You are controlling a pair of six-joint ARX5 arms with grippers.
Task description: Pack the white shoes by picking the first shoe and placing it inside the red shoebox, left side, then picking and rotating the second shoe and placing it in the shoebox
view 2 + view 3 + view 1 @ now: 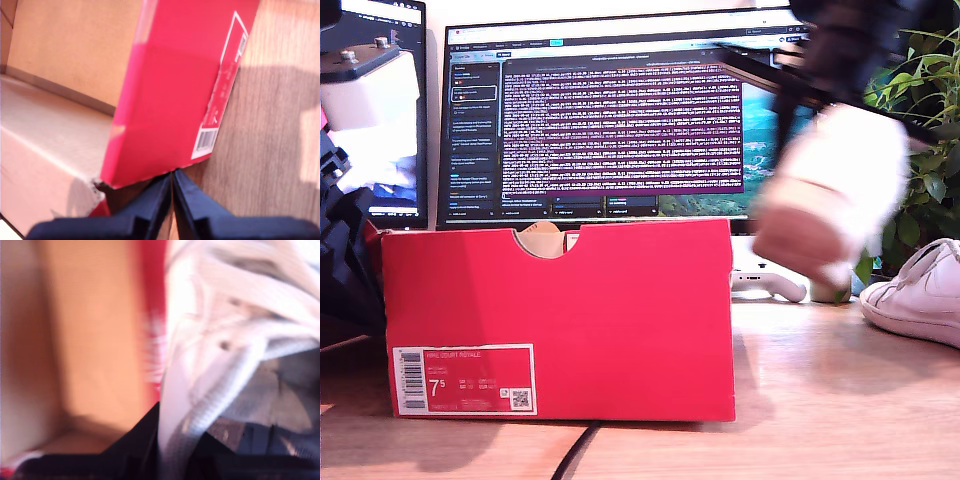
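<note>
The first white shoe [830, 205], motion-blurred, hangs in the air above the bench [820, 400], gripped by my second claw [175, 440], which is clenched on its upper among the laces. It sits at the exterior view's right of the red shoebox [560, 320], higher than the box's top edge. The second white shoe [920, 295] rests on the bench at the exterior view's right edge. My first claw [172, 185] is clenched on nothing, just beside the box's labelled wall. The box interior is open cardboard.
</note>
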